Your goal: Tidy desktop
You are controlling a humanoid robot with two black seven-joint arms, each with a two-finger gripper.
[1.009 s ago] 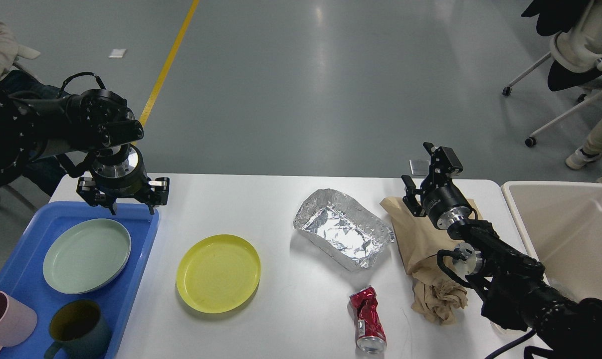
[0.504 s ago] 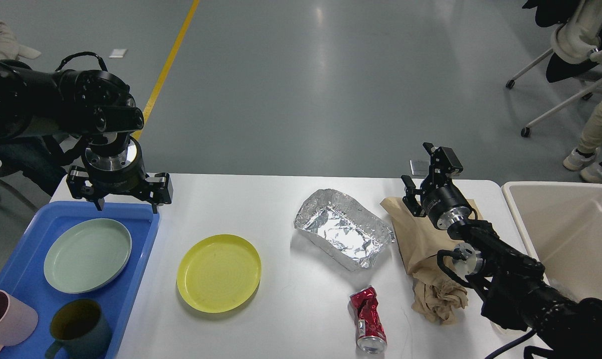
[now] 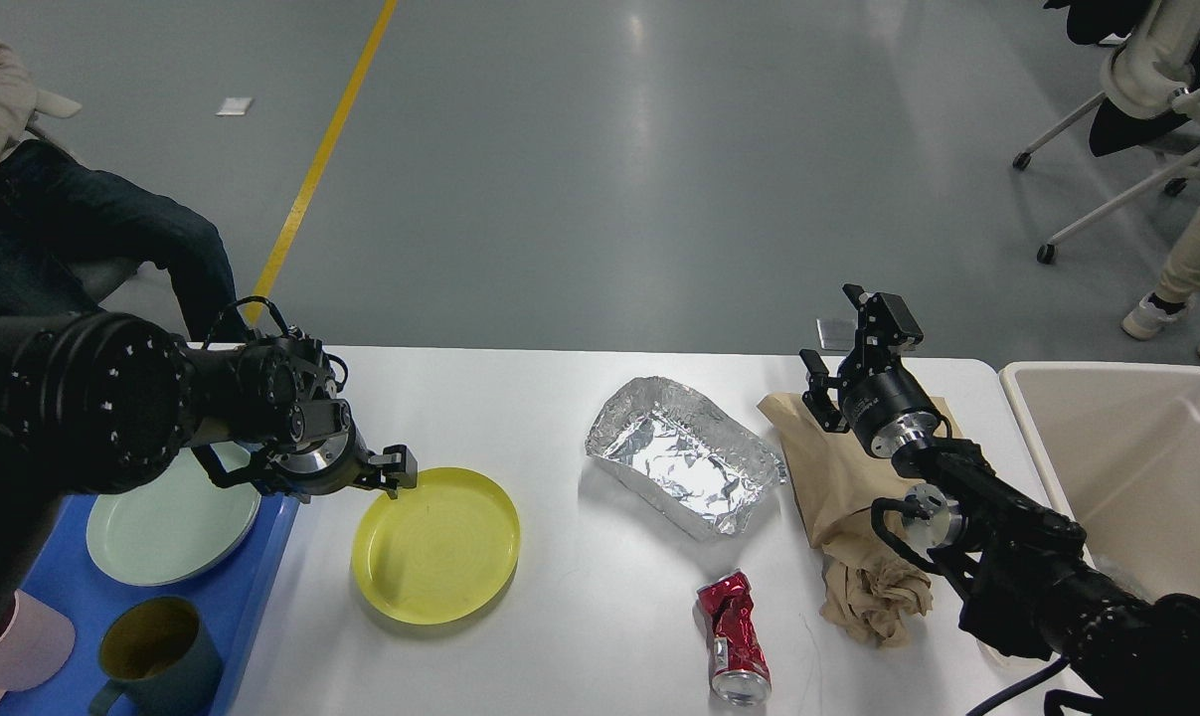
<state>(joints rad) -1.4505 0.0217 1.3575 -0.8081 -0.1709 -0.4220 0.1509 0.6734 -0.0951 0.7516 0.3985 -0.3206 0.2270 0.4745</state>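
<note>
The left pincer (image 3: pixel 386 475) sat at the yellow plate's (image 3: pixel 435 545) rim, seemingly to grab it; I cannot tell its grip; the right pincer (image 3: pixel 853 333) hung released.

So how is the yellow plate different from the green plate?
The yellow plate sits on the bare white desktop; the green plate lies in the blue tray. The yellow plate shows almost whole, while my left arm hides part of the green plate. Both are round, shallow and empty.
</note>
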